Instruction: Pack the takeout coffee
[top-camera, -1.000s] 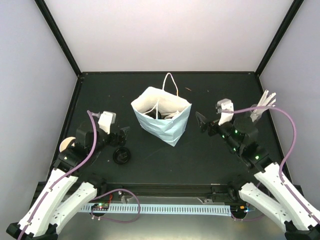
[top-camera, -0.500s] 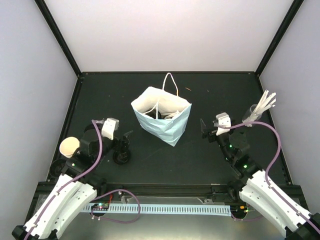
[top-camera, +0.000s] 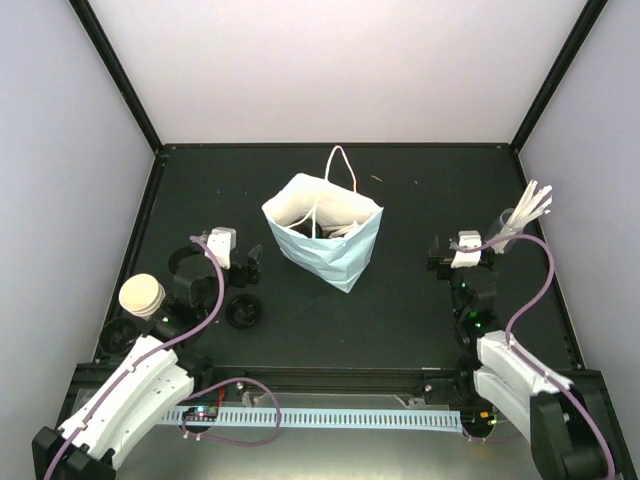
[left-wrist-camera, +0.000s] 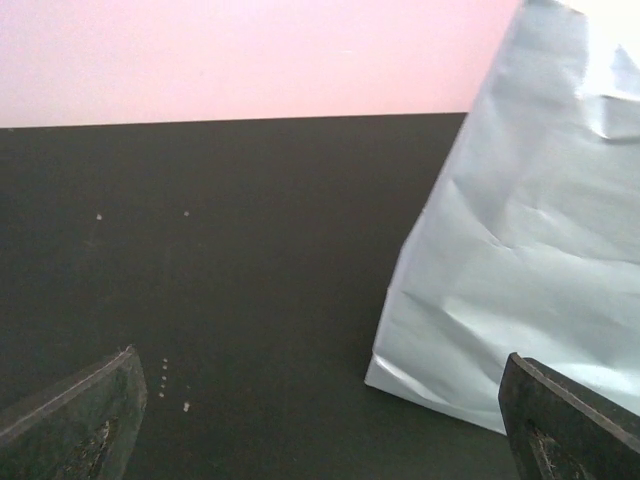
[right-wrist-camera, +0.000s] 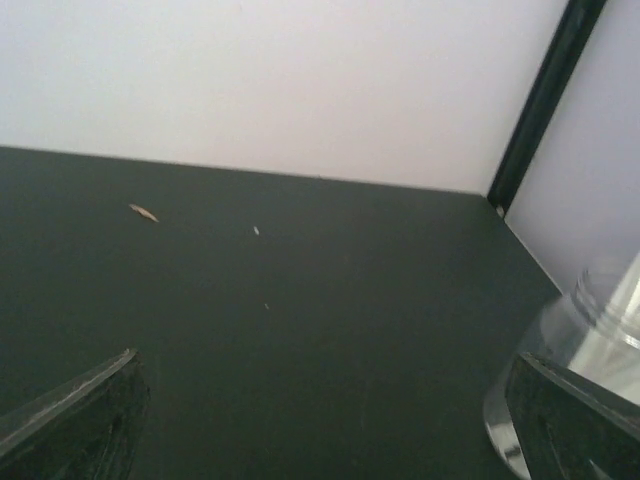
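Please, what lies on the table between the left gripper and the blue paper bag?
Nothing lies there: only bare dark table separates the open left gripper from the bag. The left wrist view shows this best.

Top cam overhead; wrist cams low, fwd-facing; left shares bag (top-camera: 335, 255) w/ top.

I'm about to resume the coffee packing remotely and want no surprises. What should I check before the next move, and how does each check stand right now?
1. Left hand open and empty: ok.
2. Right hand open and empty: ok.
3. Blue bag upright, mouth open: ok.
4. Cream cup lidded: not ok. Its top shows no lid, and a black lid lies apart from it.
5. Carrier inside the bag: cannot tell. The inside is too dark to make out.
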